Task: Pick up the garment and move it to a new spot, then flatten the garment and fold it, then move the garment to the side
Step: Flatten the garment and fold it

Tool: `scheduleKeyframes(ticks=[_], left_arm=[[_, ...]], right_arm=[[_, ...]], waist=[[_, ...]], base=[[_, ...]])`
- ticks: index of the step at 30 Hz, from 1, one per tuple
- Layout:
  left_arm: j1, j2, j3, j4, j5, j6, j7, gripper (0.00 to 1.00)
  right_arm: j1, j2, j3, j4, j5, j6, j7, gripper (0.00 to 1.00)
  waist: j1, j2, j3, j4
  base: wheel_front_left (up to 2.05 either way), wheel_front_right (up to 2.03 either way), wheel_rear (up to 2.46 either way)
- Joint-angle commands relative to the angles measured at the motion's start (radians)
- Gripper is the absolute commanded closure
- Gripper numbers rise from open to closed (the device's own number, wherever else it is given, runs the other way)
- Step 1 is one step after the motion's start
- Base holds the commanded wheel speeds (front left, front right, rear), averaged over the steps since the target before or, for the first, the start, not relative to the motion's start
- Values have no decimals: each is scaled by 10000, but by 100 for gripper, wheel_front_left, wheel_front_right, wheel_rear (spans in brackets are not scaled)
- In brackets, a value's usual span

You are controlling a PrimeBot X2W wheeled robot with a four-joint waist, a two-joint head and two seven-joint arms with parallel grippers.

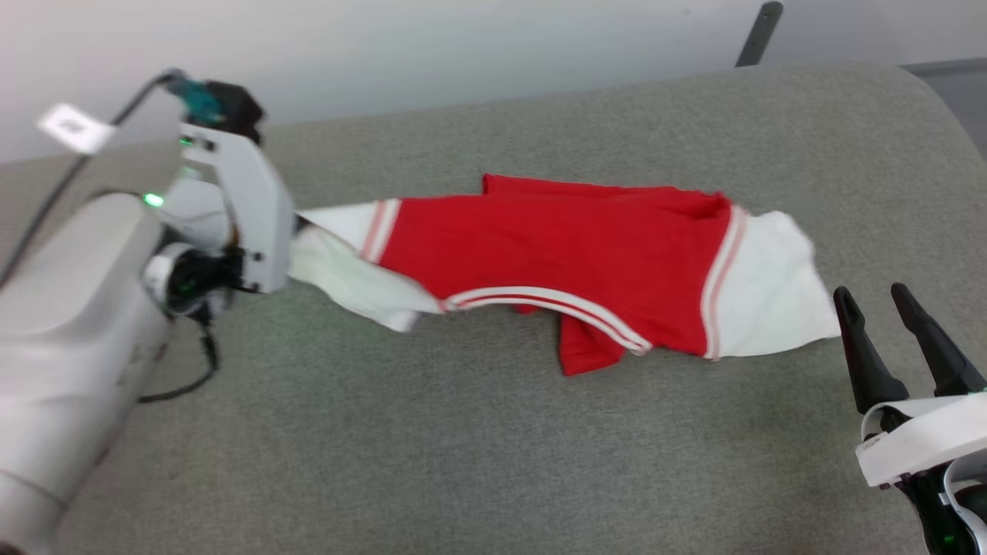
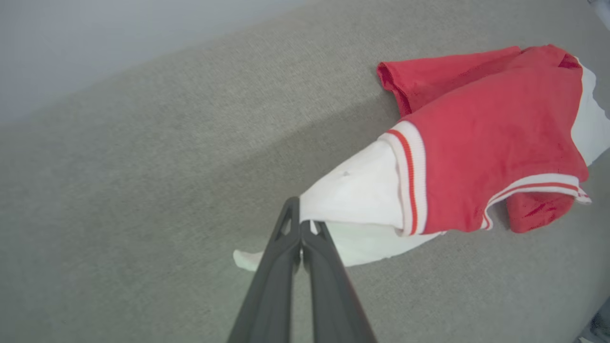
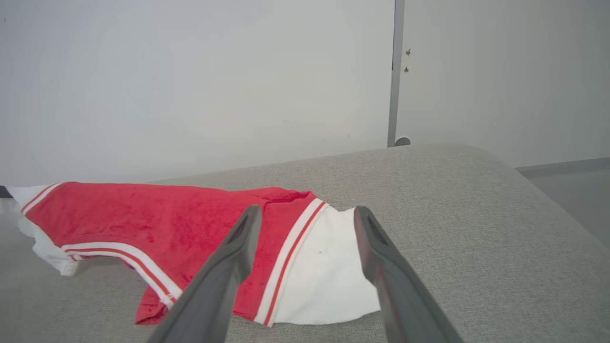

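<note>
- In the head view the garment lay stretched across the middle of the grey desk. Its length ran from 9 o'clock to 3 o'clock, with a white sleeve at each end and a red flap poking out toward 6 o'clock.
- The left gripper sat at the garment's 9 o'clock end. From the head camera its fingers were hidden behind the pale wrist housing, so that view could not tell how they stood.
- The left wrist view settled it. There the left gripper's fingers were pressed together, pinching the edge of the white sleeve. The sleeve was drawn out toward them, and the red body trailed off toward 2 o'clock.
- The right gripper stood at 4 o'clock in the head view, just beside the other white sleeve. Its fingers were spread and held nothing.
- The right wrist view looked between those spread fingers at that sleeve lying flat on the desk. It also showed a pale wall with a dark upright strip beyond the desk at 12 o'clock.
</note>
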Motion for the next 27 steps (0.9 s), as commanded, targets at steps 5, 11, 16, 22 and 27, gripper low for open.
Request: scheduleKeyframes(ticks=[5, 11, 16, 22, 27], left_arm=[[199, 698, -4, -1074, 1030, -56, -2381, 100], [851, 1231, -217, -2204, 2240, -65, -5311, 100], [2082, 2143, -909, -2525, 3487, -65, -7317, 100], [3726, 2522, -1163, -2017, 3756, 273, -8610, 100], [4901, 2429, -929, -1606, 3670, 531, -8840, 100]], right_arm=[[318, 25, -216, -173, -10, -6, 113, 0], [367, 29, -346, -330, -57, -7, 241, 0], [414, 104, -301, -468, -116, -7, 390, 0], [550, 0, -392, -524, -41, -7, 498, 0], [757, -38, -569, -645, -1, -7, 602, 0]], waist=[[0, 0, -17, 160], [0, 0, -21, 214], [0, 0, -72, 172], [0, 0, -114, 150], [0, 0, -90, 256]], base=[[0, 0, 0], [0, 0, 0], [0, 0, 0], [0, 0, 0], [0, 0, 0]])
